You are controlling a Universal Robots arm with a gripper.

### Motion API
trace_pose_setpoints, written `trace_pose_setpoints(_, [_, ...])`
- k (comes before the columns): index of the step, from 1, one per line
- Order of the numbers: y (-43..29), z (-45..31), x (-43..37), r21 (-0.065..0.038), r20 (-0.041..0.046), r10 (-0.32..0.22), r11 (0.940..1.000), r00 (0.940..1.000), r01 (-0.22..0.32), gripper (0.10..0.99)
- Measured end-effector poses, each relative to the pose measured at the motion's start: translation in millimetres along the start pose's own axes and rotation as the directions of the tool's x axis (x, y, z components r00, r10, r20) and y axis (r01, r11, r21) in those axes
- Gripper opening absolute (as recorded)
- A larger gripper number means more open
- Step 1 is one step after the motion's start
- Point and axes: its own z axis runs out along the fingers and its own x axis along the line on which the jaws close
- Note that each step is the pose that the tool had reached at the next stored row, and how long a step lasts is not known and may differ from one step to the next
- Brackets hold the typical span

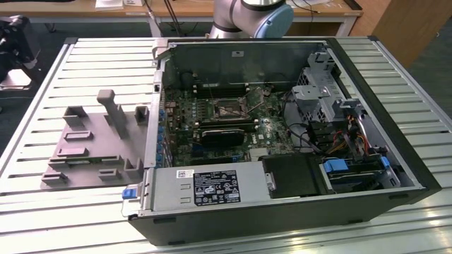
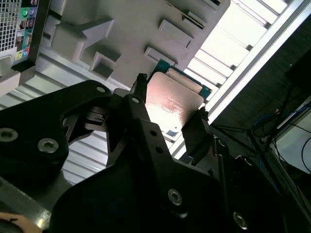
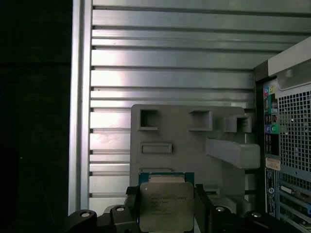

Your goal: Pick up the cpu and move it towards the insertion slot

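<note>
**Exterior view.**
- Open black tower computer case [image 1: 282, 222], lying on its side on a silver slatted metal table [image 1: 78, 58].
- Inside the case, a green circuit board [image 1: 272, 132]. Near its centre is the insertion slot [image 1: 227, 108], a square dark socket in a thin silvery frame.
- At the exterior view's left, just beside the case wall, a grey plastic fixture plate [image 1: 84, 153] with raised blocks and shallow pockets.
- Grey-and-blue robot arm [image 1: 251, 16], upper centre of the frame.

**Second wrist view.**
- Black two-finger gripper [image 2: 171, 97], clenched. Its fingers [image 2: 138, 114] bear on two opposite edges of the cpu [image 2: 170, 104], a thin square plate with a silvery metal top and a green rim.
- The cpu sits between the fingertips, over the fixture plate's edge. It is clear of its pocket.

**First wrist view.**
- The same grasp, with the cpu's flat metal face towards the camera. The plate is square, so it has no long axis.
- The fixture plate lies behind it. The case's perforated rear panel [image 3: 291, 131] stands just beside the plate.

**Governing relation (judged).**
- From the held cpu, the insertion slot lies towards the exterior view's right, past the case's side wall and well apart.
- The single arm does all the carrying.
</note>
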Motion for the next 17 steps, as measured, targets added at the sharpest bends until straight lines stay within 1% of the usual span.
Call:
trace_pose_setpoints(2, [0.3,-4.9,-0.3,0.0,0.0001,0.0,1.0,1.0,0.0,0.537])
trace_pose_setpoints(4, [0.5,-8.0,-0.4,0.001,0.0001,0.0,1.0,1.0,0.0,0.537])
trace_pose_setpoints(11, [0.6,-8.8,-0.8,0.001,0.0,0.0,1.0,1.0,0.0,0.537])
trace_pose_setpoints(14, [0.6,-8.5,-4.7,0.001,0.0,0.0,1.0,1.0,0.0,0.537])
trace_pose_setpoints(17, [0.7,-8.1,-11.4,0.001,0.0001,0.0,1.0,1.0,0.0,0.537])
